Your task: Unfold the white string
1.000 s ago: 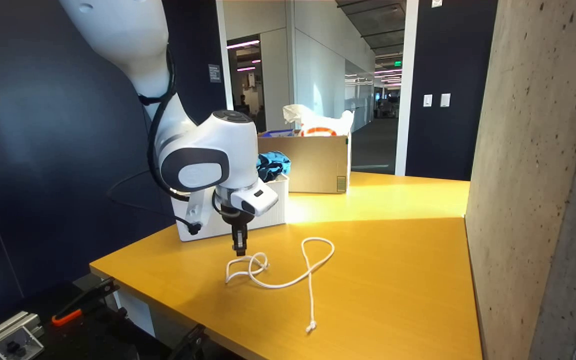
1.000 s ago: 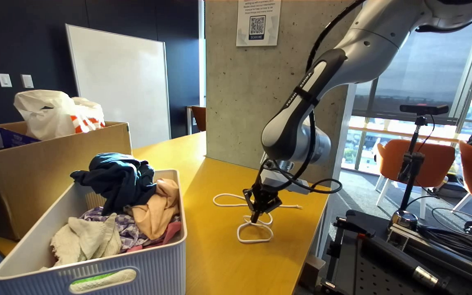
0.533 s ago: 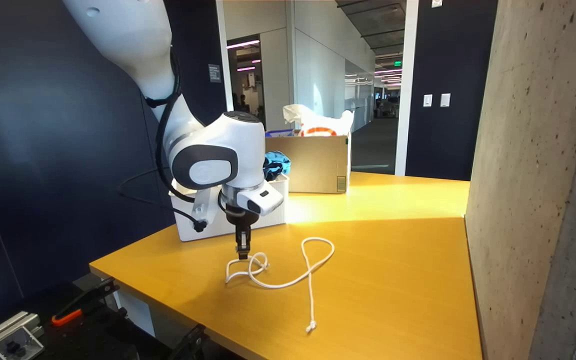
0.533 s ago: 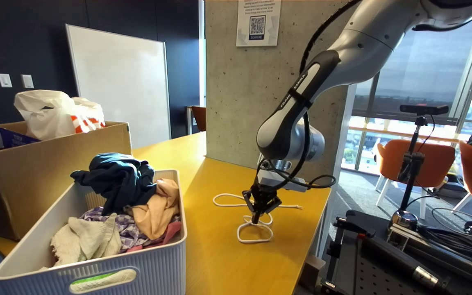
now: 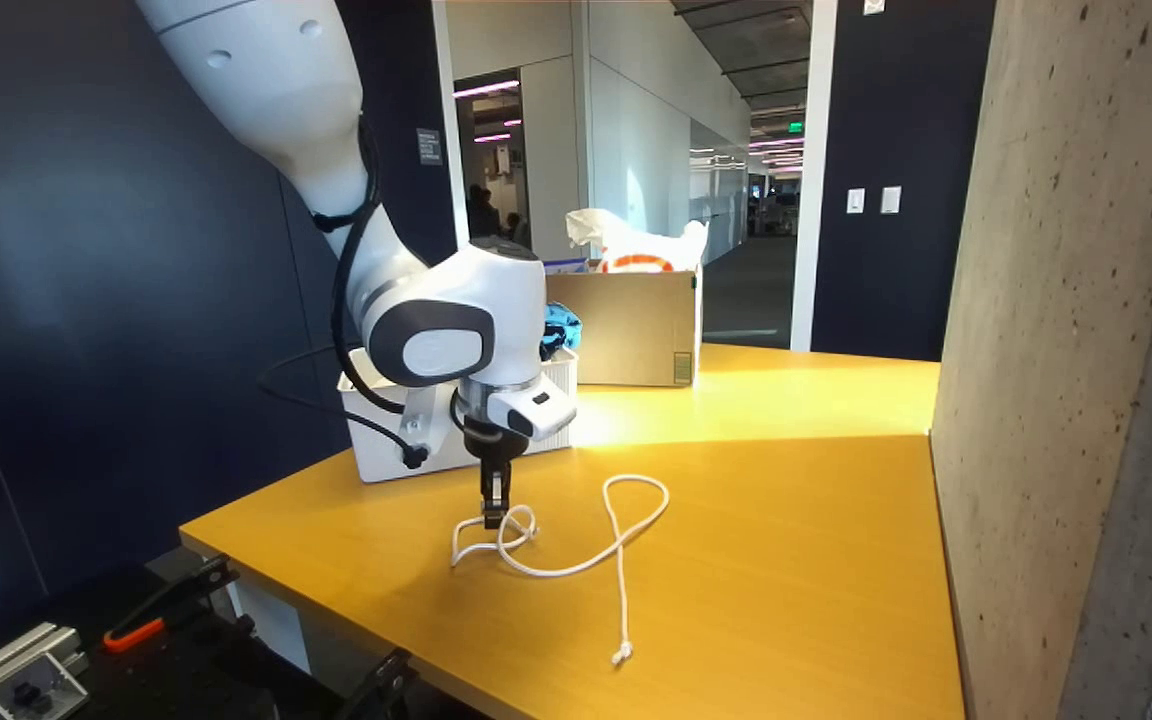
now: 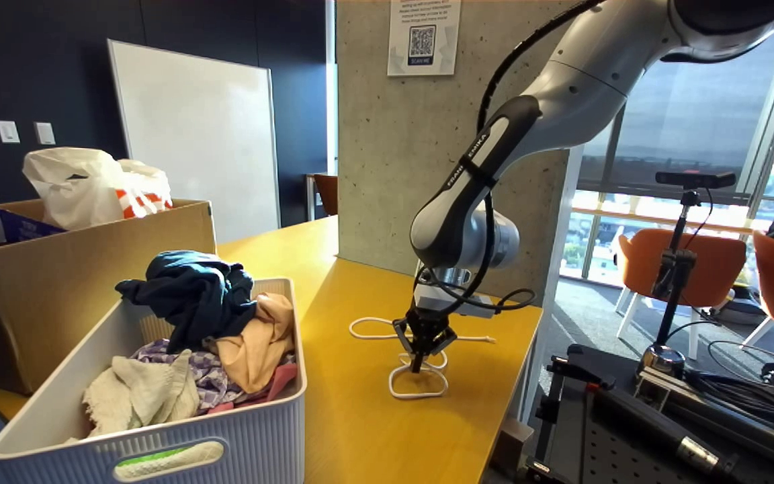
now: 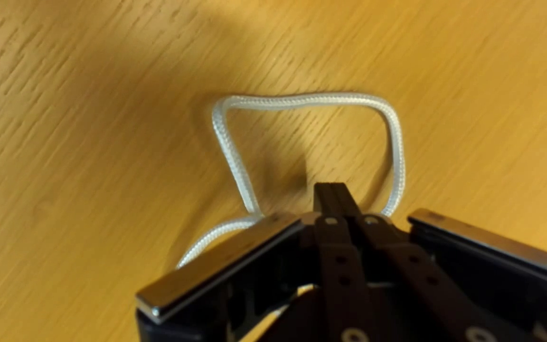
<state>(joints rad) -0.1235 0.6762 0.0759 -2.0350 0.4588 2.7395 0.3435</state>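
on this yellow wooden worktop (image 5: pixel 756 570), the thin white cord (image 5: pixel 619 544) lies partly straight, loops remaining, black claw (image 7: pixel 330 187) clenched empty.

A cardboard box (image 6: pixel 71 289) and a bin (image 6: pixel 259 437) of cloths (image 6: pixel 189 316) line one worktop (image 6: pixel 367 444) edge. A concrete pillar (image 6: pixel 387 168) borders another.

The string (image 7: pixel 311 100) is white, gripper (image 7: pixel 331 191) black, table (image 7: pixel 468 104) grained yellow
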